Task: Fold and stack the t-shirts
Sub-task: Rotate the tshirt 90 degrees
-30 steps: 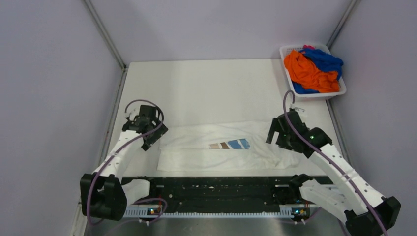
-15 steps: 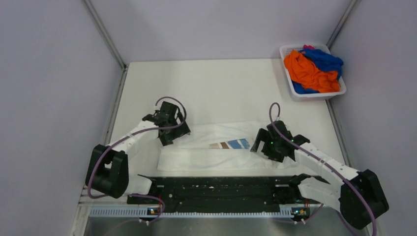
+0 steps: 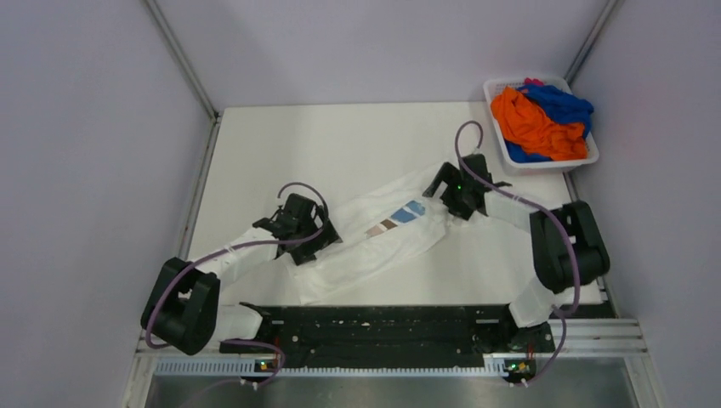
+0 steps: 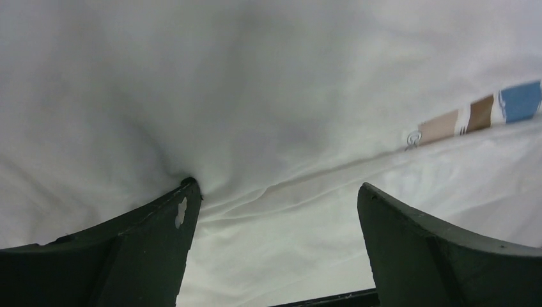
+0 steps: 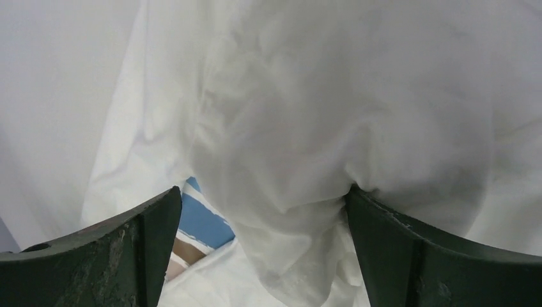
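The white t-shirt (image 3: 366,251) lies right under both grippers, a long band running from one to the other. The left gripper (image 3: 308,245) is spread over its near end and the right gripper (image 3: 453,194) over its far end; neither pinches cloth. Beyond the right gripper, well apart, the basket (image 3: 553,163) holds the orange t-shirt (image 3: 531,123), out of the way.

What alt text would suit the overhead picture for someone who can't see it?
A white t-shirt with a blue and brown print lies slanted on a table, the left claw and right claw, both open, at its two ends. A white basket of orange and blue shirts sits in the far right corner.
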Available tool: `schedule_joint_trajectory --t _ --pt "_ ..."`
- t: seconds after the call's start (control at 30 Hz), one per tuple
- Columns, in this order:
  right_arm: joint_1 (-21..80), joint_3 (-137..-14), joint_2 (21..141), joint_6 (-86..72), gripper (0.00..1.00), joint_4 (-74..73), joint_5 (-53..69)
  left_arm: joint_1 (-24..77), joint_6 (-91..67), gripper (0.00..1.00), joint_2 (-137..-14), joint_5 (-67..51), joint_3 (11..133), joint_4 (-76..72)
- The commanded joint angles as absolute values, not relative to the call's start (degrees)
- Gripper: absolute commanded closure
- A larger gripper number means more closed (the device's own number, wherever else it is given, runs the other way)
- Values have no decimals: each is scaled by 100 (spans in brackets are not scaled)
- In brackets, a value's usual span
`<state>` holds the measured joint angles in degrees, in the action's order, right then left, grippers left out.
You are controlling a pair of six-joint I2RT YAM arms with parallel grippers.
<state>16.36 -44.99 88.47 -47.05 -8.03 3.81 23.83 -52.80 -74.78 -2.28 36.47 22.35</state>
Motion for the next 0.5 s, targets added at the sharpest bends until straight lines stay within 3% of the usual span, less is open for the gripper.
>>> schedule_joint_trajectory --t 0.0,0.3,0.47 --pt "1391 -5805 10482 -3956 1 -547 284 2970 -6004 3 -7623 -452 3311 1749" --pt "1320 -10733 13842 -2577 1 -2221 1189 4221 -6315 3 -8396 -53 4007 1361" --pt "1326 -12833 15101 -2125 1 -2848 1581 4625 -6225 3 -9331 -218 4741 1373"
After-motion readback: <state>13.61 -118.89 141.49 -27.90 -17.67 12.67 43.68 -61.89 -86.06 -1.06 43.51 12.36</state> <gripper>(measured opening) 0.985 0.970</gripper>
